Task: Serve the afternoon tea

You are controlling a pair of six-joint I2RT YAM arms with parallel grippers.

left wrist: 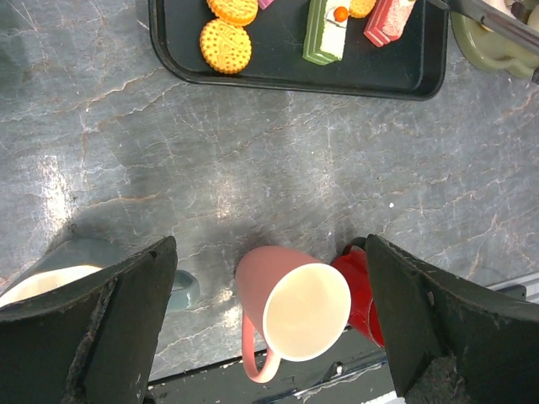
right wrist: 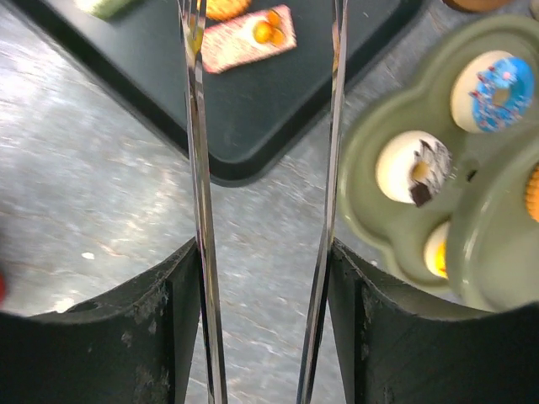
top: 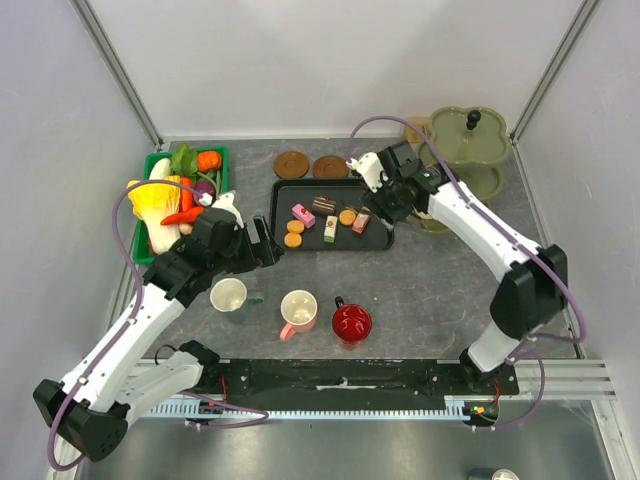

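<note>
Right hand (right wrist: 263, 290) grips tongs (right wrist: 195, 168); pink cake (right wrist: 248, 38) lies diagonal.

White shells between black joint housings on left arm (top: 130, 340) and right arm (top: 470, 215), purple cables (top: 384, 119) looping alongside, thick matte-black scuffed fingers (left wrist: 93, 337) on left gripper (left wrist: 269, 244) and right gripper (right wrist: 263, 248).

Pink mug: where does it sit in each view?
Top external: pink mug near the front edge, between the white mug and red mug.
Left wrist: bottom centre.
Right wrist: not in it.
Shared landmark: the black tray, in all three.
</note>
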